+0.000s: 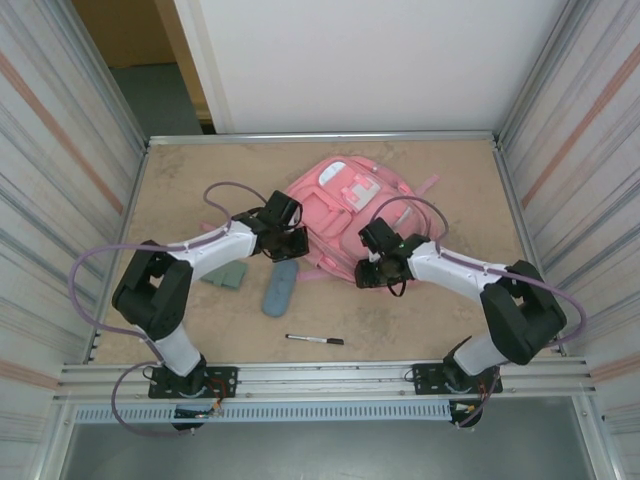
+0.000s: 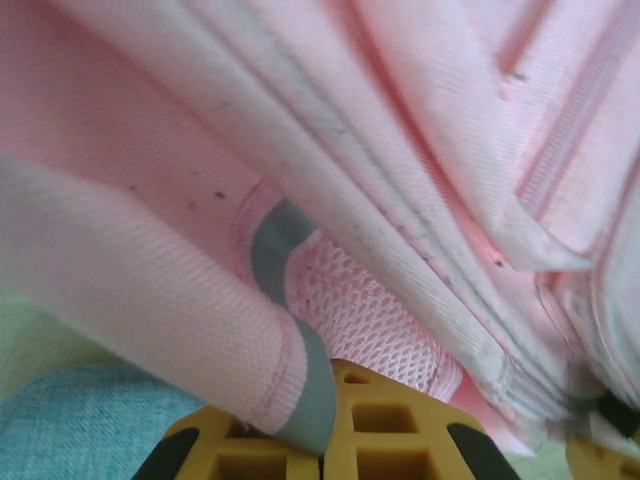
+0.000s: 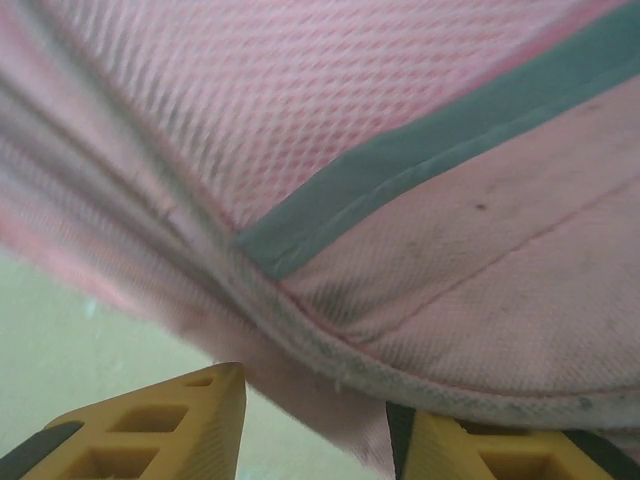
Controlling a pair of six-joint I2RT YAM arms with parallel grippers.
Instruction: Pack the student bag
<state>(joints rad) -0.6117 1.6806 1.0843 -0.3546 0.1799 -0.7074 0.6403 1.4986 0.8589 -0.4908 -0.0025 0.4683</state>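
Note:
The pink student bag (image 1: 345, 205) lies flat at the back middle of the table, front pockets up. My left gripper (image 1: 287, 241) is at the bag's near left edge. In the left wrist view its yellow fingers (image 2: 400, 425) are shut on a grey-trimmed fold of the bag's fabric (image 2: 300, 370), with pink mesh just behind. My right gripper (image 1: 370, 268) is at the bag's near right edge. Its yellow fingers (image 3: 180, 420) stand apart, and the bag's grey-trimmed rim (image 3: 400, 330) hangs above and partly into the gap, brushing the right finger.
A blue-grey pencil case (image 1: 280, 288) lies just in front of the bag, with a green flat item (image 1: 225, 273) to its left. A black pen (image 1: 315, 340) rests near the front edge. Striped sides enclose the table on the left and right.

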